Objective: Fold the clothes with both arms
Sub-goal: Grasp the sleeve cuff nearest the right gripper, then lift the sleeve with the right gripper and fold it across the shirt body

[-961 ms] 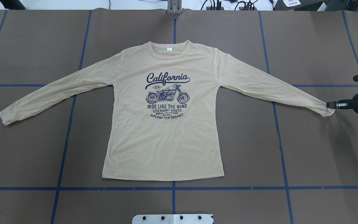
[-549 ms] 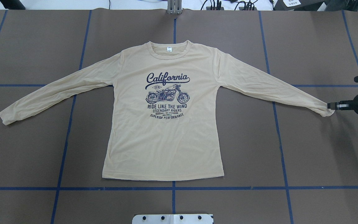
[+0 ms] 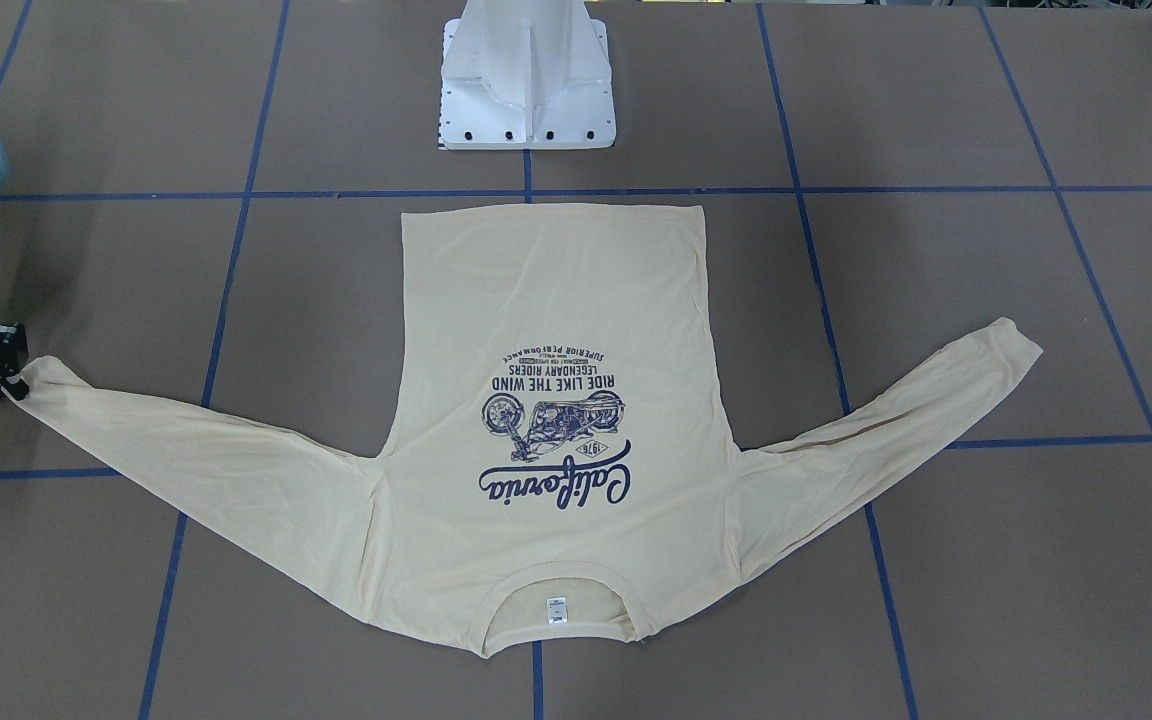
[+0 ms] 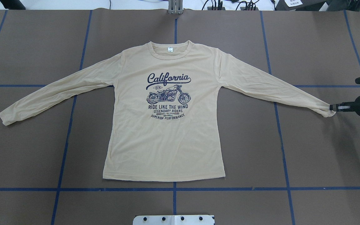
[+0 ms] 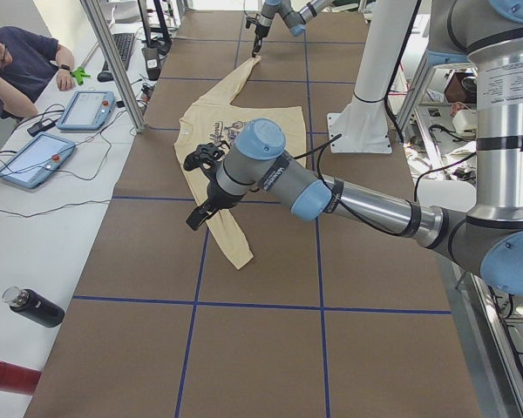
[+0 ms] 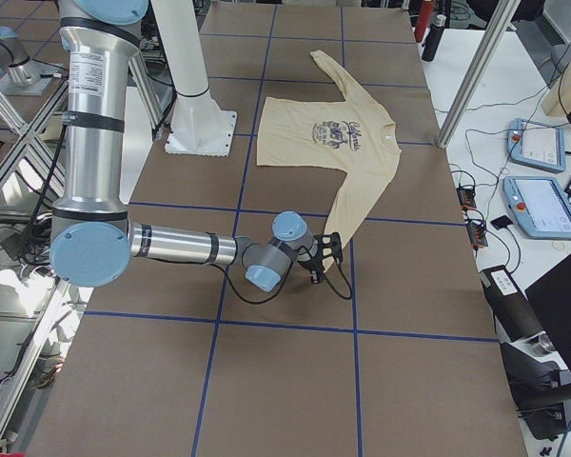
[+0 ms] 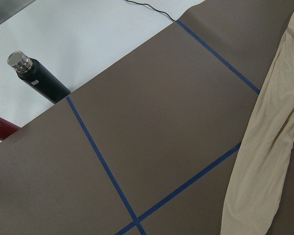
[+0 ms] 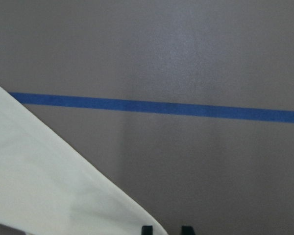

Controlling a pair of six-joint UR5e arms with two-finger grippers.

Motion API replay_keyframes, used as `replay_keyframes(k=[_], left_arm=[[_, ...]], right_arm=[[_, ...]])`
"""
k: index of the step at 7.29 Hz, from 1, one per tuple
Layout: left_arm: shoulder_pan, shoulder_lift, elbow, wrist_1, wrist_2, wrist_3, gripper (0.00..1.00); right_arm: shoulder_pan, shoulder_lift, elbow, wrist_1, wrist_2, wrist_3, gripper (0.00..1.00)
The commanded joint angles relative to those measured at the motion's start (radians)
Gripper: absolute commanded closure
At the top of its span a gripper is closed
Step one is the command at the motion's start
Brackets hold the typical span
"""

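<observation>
— How is the right gripper point(image 4: 332, 107) set?

— It is held low over the brown paper-covered table point(image 4: 308, 156). In the wrist view its two black fingertips point(image 8: 147, 229) are seen slightly apart, and bare table shows between them, but it is being closed on the right cuff.

— Where is the garment found from there?

— The pale cream-yellow long-sleeved T-shirt of thin fabric point(image 4: 164, 140) is spread flat with the navy print upward. It stretches away from the gripper's tips toward the middle of the table. The right cuff point(image 4: 327, 111) is met by those tips, and the cloth's edge is seen just beside one of them. A strip of blue tape point(image 8: 186, 108) is laid across the table ahead of the gripper.

— And the left gripper point(image 5: 194, 218)?

— It is shown only from the table's end, hung above the left sleeve point(image 5: 229, 237), near its cuff. Whether it is parted or clenched cannot be told. Well apart from it, a black flask with a steel cap point(image 7: 39, 78) is laid on the white surface beside the brown covering.
</observation>
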Motion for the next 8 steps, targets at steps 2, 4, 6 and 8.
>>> replay_keyframes(k=[2, 4, 6, 8], left_arm=[[0.000, 0.000, 0.000, 0.000, 0.000, 0.000, 0.00], [-0.002, 0.000, -0.002, 0.000, 0.000, 0.000, 0.00], [-0.002, 0.000, -0.002, 0.000, 0.000, 0.000, 0.00], [-0.002, 0.000, 0.002, 0.000, 0.000, -0.002, 0.00]], right_arm=[[0.002, -0.003, 0.051, -0.004, 0.005, 0.001, 1.00], [0.023, -0.002, 0.184, -0.107, 0.022, 0.002, 1.00], [0.059, 0.113, 0.419, -0.491, 0.025, 0.003, 1.00], [0.051, 0.418, 0.469, -0.860, -0.003, 0.132, 1.00]])
